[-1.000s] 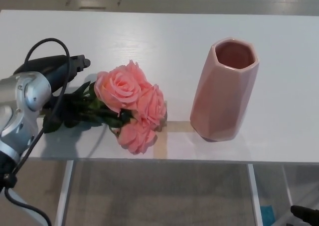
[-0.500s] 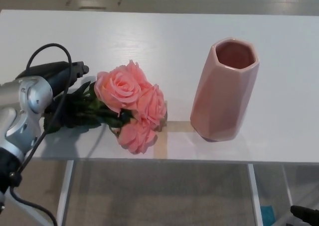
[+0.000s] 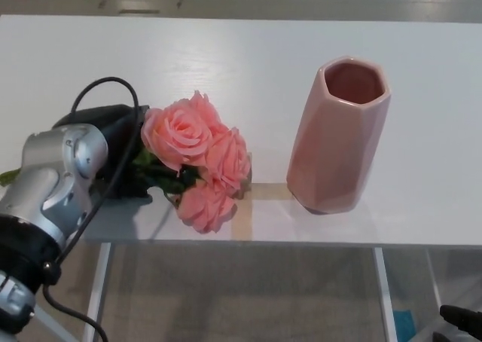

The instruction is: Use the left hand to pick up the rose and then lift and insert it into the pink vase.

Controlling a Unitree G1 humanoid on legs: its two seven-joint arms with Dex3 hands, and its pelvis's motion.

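surface (image 3: 226, 56): white, carries everything; rose lies near its front edge, vase to the rose's right with a clear gap between them.
pink vase (image 3: 339, 138): upright, faceted, mouth open toward the top. Looks like glazed ceramic, so treat it as heavy, hard and slick; a knock from the blooms probably won't move it, a knock from your hand could.
left hand (image 3: 113, 142): black, sits over the stem end of the rose, mostly hidden behind the silver wrist and cable. You can't tell from this view whether the fingers are apart or clamped on the stem.
rose (image 3: 192, 157): a bunch of three pink blooms with dark green leaves, lying flat on the surface, left of the vase.
rose axis: long axis runs roughly left-right; blooms point toward the vase, stems point left under your hand.
rose handling: looks light and soft, likely artificial; petals crush, the stem probably flexes, and the head-heavy end will likely droop once it's lifted.
grip point: take the stems behind the leaves, never the blooms.
insert note: you'll need to swing the stem end down over the vase mouth, blooms up.
right hand: black fingertips just in view at the bottom-right corner.
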